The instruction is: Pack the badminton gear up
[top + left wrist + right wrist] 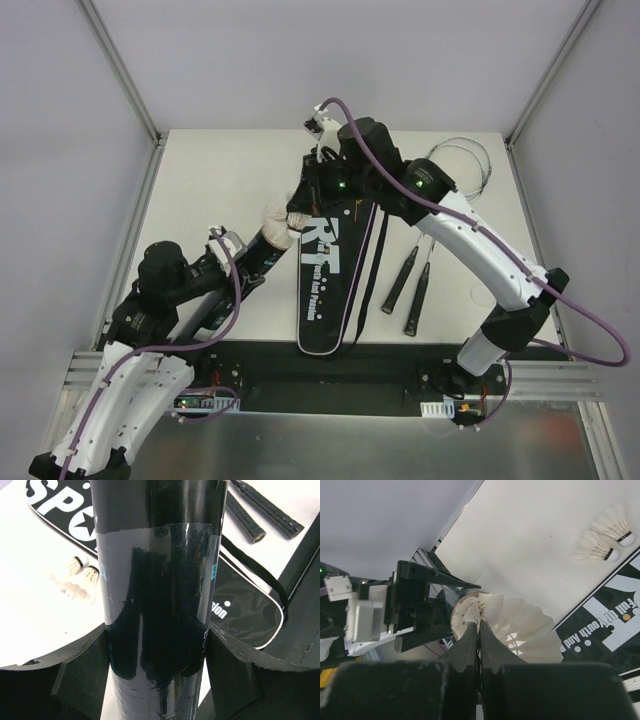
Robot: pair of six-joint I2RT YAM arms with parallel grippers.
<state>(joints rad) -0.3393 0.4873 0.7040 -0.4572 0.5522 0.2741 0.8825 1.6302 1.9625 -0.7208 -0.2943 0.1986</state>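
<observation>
So, the black tube (155,580) is clamped between the fingers of the left gripper (157,672), which is closed snug around its body. It's held tilted over the table (220,190), just left of the bag (335,290). A shuttlecock (520,625) is pinched by its feather skirt in the right gripper (479,635), jaws almost fully together, right at the tube's mouth. Whether the cork end is already inside can't be told from these views.

Risk-wise, the feathers could get crushed or bent if it's pushed in off-axis. It could also be jammed on the rim, or flicked out when it's let go. The tube could be twisted in the grip if it's pressed too hard.

Two loose shuttlecocks (615,527) are lying beside the bag and the rackets (405,275) are parked to its right, none of it packed yet.
</observation>
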